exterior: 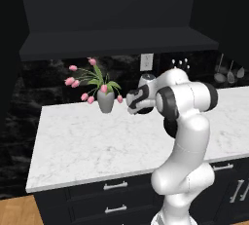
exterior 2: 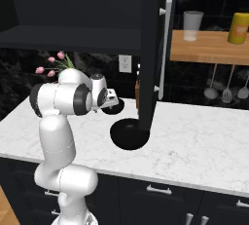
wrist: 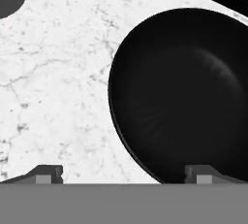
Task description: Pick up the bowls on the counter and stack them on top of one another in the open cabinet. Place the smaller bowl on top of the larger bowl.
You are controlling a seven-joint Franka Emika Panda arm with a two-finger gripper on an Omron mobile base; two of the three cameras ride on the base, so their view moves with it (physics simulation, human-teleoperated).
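Note:
The larger bowl (exterior 2: 129,135), wide and glossy black, sits on the white marble counter (exterior 2: 194,141) just below the open cabinet's door edge. The smaller bowl (exterior 2: 118,106) lies behind it, nearer the wall, partly covered by my hand. In the hand view this bowl (wrist: 184,97) is close below. My gripper (wrist: 125,174) is open over its left rim, with one fingertip (wrist: 201,173) above the bowl and the other above bare marble. From the left, the gripper (exterior: 131,103) hovers right of the vase, a dark edge of the smaller bowl (exterior: 144,111) under it. The open cabinet (exterior: 116,29) is a dark recess overhead.
A grey vase of pink tulips (exterior: 106,100) stands on the counter left of the hand. The cabinet's open door (exterior 2: 153,48) with its silver handle hangs over the larger bowl. A wooden shelf (exterior 2: 209,48) holds a glass and a yellow can, with utensils (exterior 2: 227,92) hanging beneath.

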